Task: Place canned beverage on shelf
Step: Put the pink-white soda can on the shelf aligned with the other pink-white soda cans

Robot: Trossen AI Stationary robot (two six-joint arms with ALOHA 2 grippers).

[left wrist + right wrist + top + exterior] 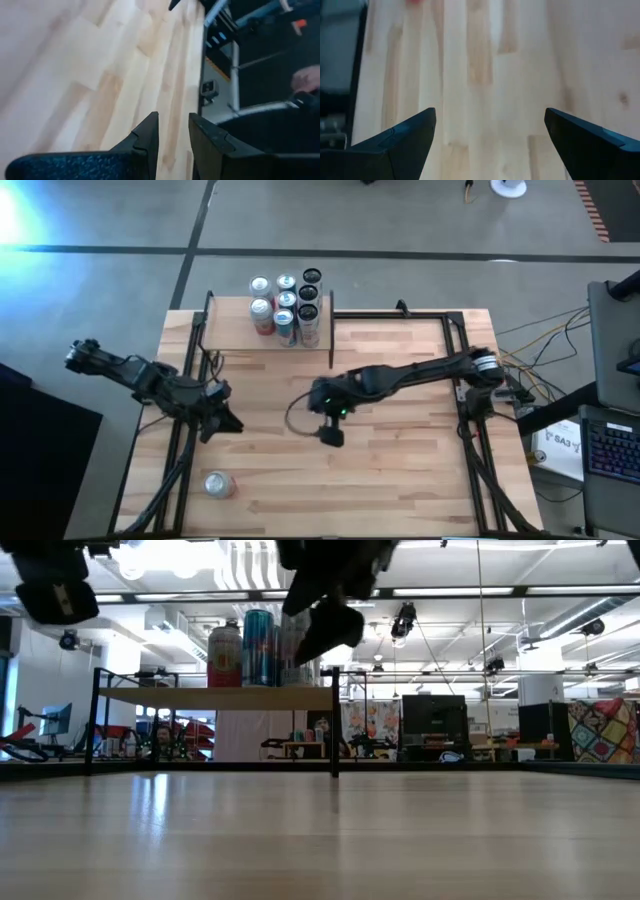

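Note:
The shelf (270,320), a small light-wood board with dark end panels, stands at the table's far edge, left of middle. Several cans (285,308) stand upright on it, and they show on the raised board in the low view (245,648). One silver can (218,484) sits alone on the tabletop near the near left corner. My left gripper (222,422) hovers at the table's left, between the shelf and that can, its fingers (172,135) a narrow gap apart and empty. My right gripper (331,432) is wide open and empty over the table's middle (490,125).
Dark metal frame rails run along the table's left (180,430) and right (465,410) sides and its far edge. Bare butcher-block top (400,470) lies between the arms and toward the near right. A person's hand (305,80) shows beyond the table's edge.

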